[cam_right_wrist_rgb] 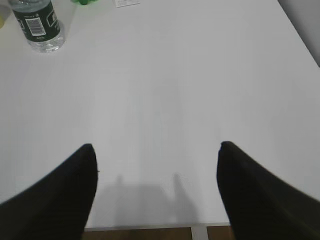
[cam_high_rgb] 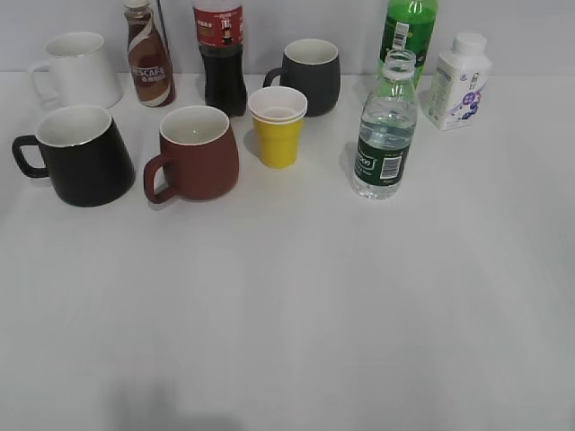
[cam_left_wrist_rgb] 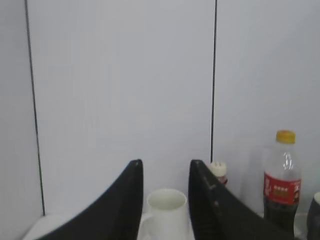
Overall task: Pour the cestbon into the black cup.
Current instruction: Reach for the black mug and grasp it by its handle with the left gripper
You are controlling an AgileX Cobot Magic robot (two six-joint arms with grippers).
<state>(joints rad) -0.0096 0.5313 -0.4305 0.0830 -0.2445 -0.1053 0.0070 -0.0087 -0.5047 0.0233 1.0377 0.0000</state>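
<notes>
1. The cestbon [cam_high_rgb: 386,135] is seen upright at the right; the black cup [cam_high_rgb: 83,154] at the left.
2. Between them stand a brown mug [cam_high_rgb: 196,151] and a yellow cup [cam_high_rgb: 278,127].
3. Bare worktop [cam_high_rgb: 296,305] is seen in front.
4. Both end effectors, left [cam_left_wrist_rgb: 166,200] and right [cam_right_wrist_rgb: 156,185], are seen apart and empty.

The table [cam_high_rgb: 287,314] was viewed from the front, slanting down. The left wrist view was aimed level at the back wall [cam_left_wrist_rgb: 120,90]. The right wrist view was angled downward; the cestbon [cam_right_wrist_rgb: 37,25] was shared with the exterior view.
</notes>
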